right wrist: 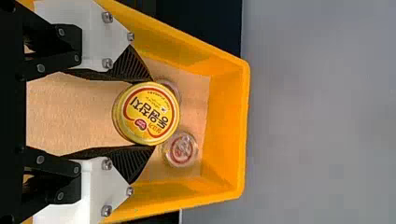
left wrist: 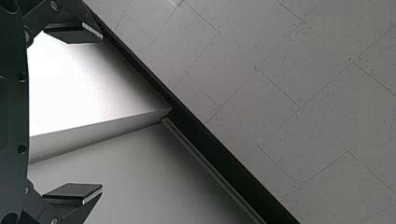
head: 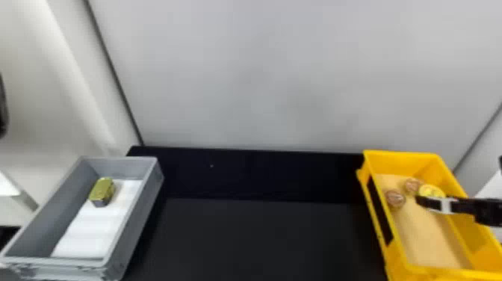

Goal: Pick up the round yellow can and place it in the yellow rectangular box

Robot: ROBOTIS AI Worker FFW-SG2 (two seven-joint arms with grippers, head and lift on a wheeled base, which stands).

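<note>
At the lower right of the head view, the black-and-white right pincer (head: 423, 202) grips the round yellow can (head: 431, 191) between its fingertips, over the tan bottom of the yellow rectangular box (head: 401, 160), near two small round reddish-brown items (head: 395, 198). The black left pincer (left wrist: 102, 112) stands wide and empty. At lower left, a grey plastic bin (head: 119, 167) holds a gold-green block (head: 102, 190).

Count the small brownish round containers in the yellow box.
2. One container sits near the yellow box's left wall, the other container farther back, to its right. The yellow can may hide more.
</note>
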